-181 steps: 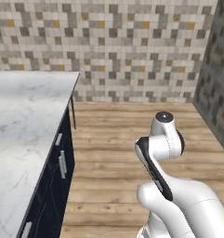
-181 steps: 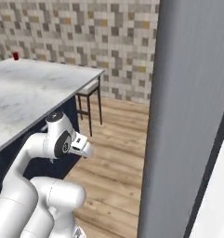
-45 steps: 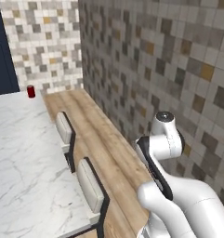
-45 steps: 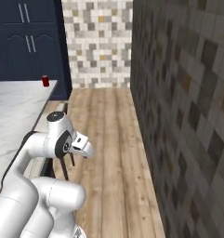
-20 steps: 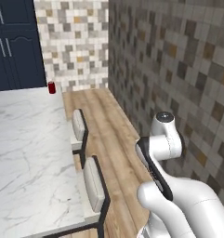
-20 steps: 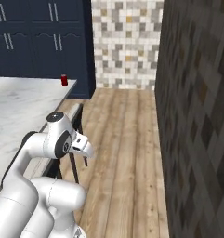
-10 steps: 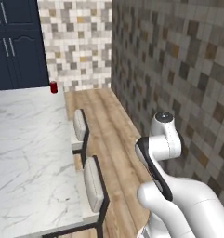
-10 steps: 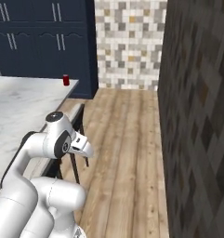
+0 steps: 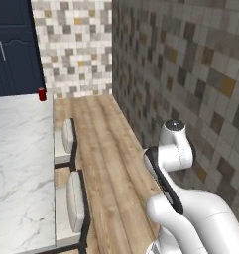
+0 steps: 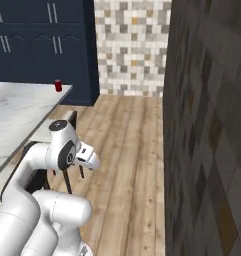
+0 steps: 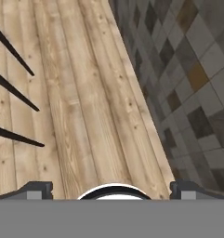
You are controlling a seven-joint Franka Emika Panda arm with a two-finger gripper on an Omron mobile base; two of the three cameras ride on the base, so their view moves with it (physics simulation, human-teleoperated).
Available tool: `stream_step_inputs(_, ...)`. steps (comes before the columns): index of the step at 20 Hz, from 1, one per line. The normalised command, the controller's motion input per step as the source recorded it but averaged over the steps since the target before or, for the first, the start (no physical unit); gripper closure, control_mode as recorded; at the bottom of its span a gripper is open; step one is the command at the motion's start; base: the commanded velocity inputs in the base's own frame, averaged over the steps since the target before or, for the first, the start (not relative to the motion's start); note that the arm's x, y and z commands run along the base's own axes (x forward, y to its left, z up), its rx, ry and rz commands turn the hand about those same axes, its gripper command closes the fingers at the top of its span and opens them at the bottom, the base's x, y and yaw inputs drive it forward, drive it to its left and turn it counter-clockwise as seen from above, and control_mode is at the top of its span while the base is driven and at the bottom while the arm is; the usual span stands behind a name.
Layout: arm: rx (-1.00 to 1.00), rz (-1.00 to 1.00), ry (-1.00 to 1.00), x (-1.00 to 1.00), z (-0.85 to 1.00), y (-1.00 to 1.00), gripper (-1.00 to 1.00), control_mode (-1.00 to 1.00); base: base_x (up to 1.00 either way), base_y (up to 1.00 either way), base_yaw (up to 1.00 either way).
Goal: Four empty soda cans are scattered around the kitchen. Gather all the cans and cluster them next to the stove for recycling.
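One red soda can (image 9: 41, 94) stands at the far corner of the white marble counter (image 9: 17, 163), in front of the navy cabinets; in the right base view the same can (image 10: 57, 86) sits at the counter's far edge. My arm is folded close over the base, far from the can. In the hand view my gripper (image 11: 112, 189) points down at the wood floor, its fingertips (image 11: 39, 188) wide apart with nothing between them. It is open. The stove is out of view.
Two stools (image 9: 74, 208) are tucked along the counter's right edge, and their dark legs (image 11: 13, 93) show in the hand view. A mosaic tile wall (image 9: 180, 74) runs close along my right. A strip of wood floor (image 10: 127, 150) leads toward the navy cabinets (image 10: 47, 45).
The whole picture has slid a little to the left in both base views, so the base has moved. The arm's pose and the gripper's opening are unchanged.
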Motion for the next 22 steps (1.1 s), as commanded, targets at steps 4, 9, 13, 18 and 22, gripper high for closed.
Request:
stream_step_inputs(4,0.0,0.0,0.0,0.0,0.0,0.0,-1.0,1.0,0.53,-0.37,0.0)
stream_step_inputs(9,0.0,0.0,0.0,0.0,0.0,0.0,-1.0,1.0,0.67,-0.27,0.03)
stream_step_inputs(13,0.0,0.0,0.0,0.0,0.0,0.0,-1.0,1.0,0.67,-0.26,0.03)
stream_step_inputs(18,0.0,0.0,0.0,0.0,0.0,0.0,-1.0,1.0,0.67,-0.26,0.04)
stream_step_inputs(22,0.0,0.0,0.0,0.0,0.0,0.0,-1.0,1.0,0.67,-0.25,0.04)
